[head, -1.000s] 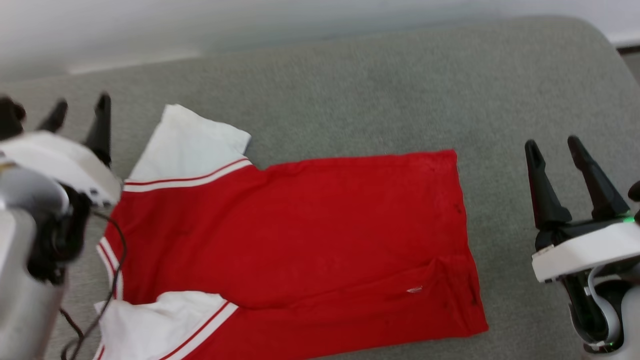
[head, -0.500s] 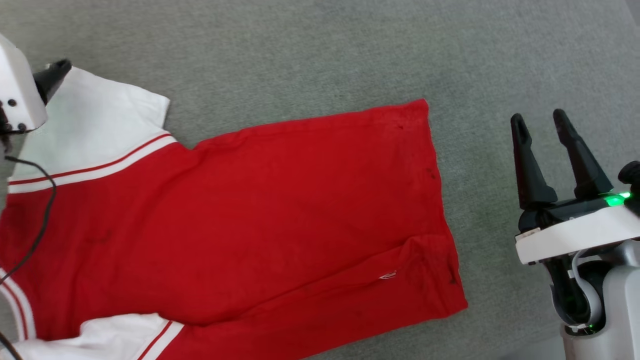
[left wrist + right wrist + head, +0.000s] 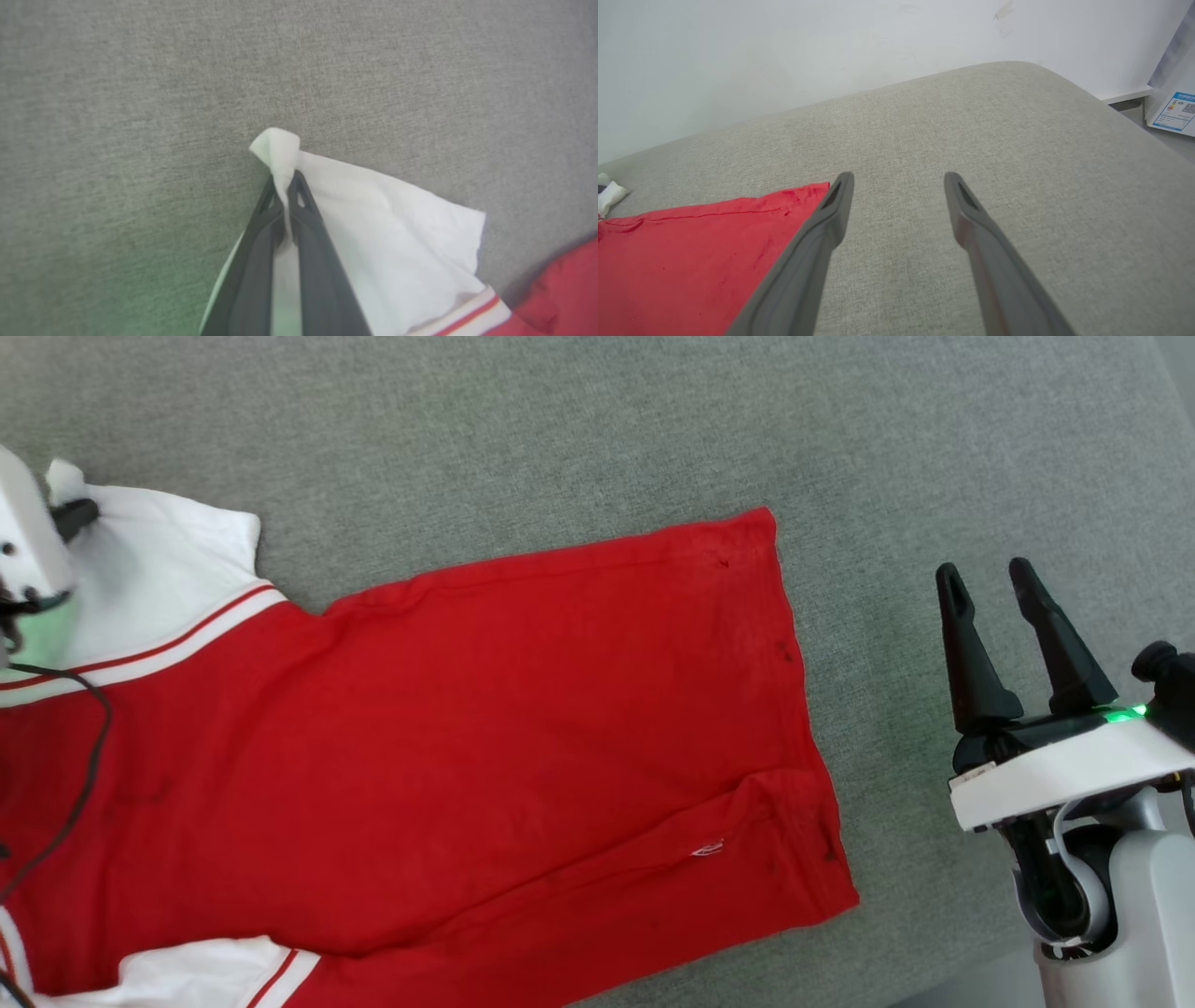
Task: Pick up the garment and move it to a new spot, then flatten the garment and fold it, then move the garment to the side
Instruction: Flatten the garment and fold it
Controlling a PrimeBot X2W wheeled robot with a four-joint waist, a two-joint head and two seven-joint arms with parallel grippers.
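Note:
The garment (image 3: 448, 728), a red shirt with white sleeves and red-and-white striped edging, lies spread on the grey cushion, hem toward the right. A small white mark (image 3: 707, 847) sits near the hem. At the far left my left gripper (image 3: 75, 513) is shut on the tip of the upper white sleeve (image 3: 159, 569). In the left wrist view the gripper (image 3: 285, 186) pinches a bunched corner of white sleeve (image 3: 373, 233) between its closed fingers. My right gripper (image 3: 988, 583) stands open above bare cushion, right of the hem; its wrist view shows the gripper (image 3: 899, 179) beside the red hem corner (image 3: 714, 252).
The grey cushion (image 3: 579, 439) extends behind and to the right of the shirt. Its rounded far edge meets a white wall (image 3: 784, 56). A labelled white panel (image 3: 1174, 109) stands past the cushion's right end. A black cable (image 3: 79, 775) hangs over the shirt's left part.
The head camera tilted down and closer, shifting the whole picture. My left gripper reached the upper white sleeve and closed on its corner. The right gripper stayed open.

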